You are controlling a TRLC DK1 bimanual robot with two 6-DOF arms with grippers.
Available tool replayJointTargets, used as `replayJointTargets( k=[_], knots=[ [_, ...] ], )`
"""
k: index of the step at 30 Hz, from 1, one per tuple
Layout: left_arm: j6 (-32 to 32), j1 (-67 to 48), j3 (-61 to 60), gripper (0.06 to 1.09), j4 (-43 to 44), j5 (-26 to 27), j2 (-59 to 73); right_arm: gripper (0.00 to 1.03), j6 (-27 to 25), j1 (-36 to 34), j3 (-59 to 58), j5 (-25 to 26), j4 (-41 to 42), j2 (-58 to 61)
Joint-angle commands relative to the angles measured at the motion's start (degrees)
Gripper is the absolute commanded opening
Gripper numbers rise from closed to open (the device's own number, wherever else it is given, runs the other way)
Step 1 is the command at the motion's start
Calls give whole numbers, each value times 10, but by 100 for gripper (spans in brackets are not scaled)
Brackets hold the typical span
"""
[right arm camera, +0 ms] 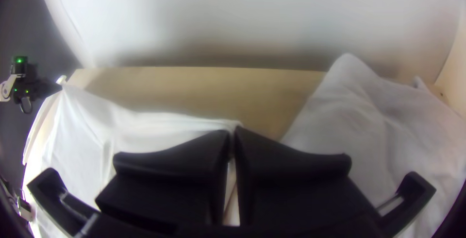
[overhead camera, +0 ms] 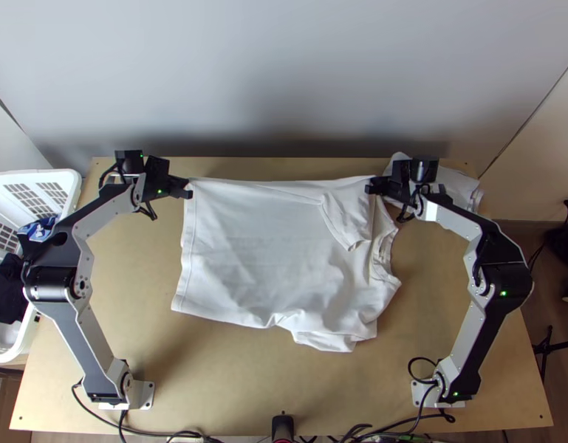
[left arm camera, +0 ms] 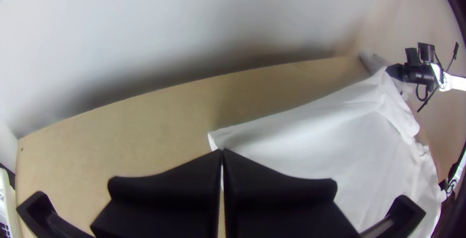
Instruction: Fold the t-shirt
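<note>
White T-shirt (overhead camera: 254, 244), one, the task's piece: laid out broadly over the middle of the light wooden table (overhead camera: 136, 310), far edge stretched nearly straight between two grippers. Stitched hem along the left side; near edge uneven, with a small flap jutting toward the near side at right. Sleeve (overhead camera: 350, 220) lying over the body at the far right; loose creases and rumpled layers down the right side.

Left gripper (overhead camera: 186, 189): at the shirt's far left corner, fingers closed, with a pinch of cloth between the tips.

Right gripper (overhead camera: 371, 185): at the far right end of the taut edge, fingers pressed together on the cloth there.

Second cloth (overhead camera: 459, 184), pale grey-white: crumpled at the table's far right, just beside and partly behind the right gripper in the top view.

Laundry basket (overhead camera: 71, 179), white plastic, slotted: at the left side of the table. Contents: dark cloth (overhead camera: 4, 289) and a blue-and-white piece (overhead camera: 38, 229).

Black cables (overhead camera: 154, 433): along the near edge.

Pale wall (overhead camera: 284, 88): beyond the far edge.
</note>
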Motion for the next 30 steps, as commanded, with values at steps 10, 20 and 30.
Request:
replayJointTargets(
  k=[10, 20, 30],
  knots=[
    [13, 7, 49, 9, -20, -18, 54, 3, -5, -13, 24, 6, -5, 20],
    [15, 11, 97, 9, -21, -29, 93, 3, -8, -15, 30, 6, -2, 27],
    [15, 13, 176, 9, -43, -29, 138, 3, -9, -16, 71, 6, -7, 51]
  ],
)
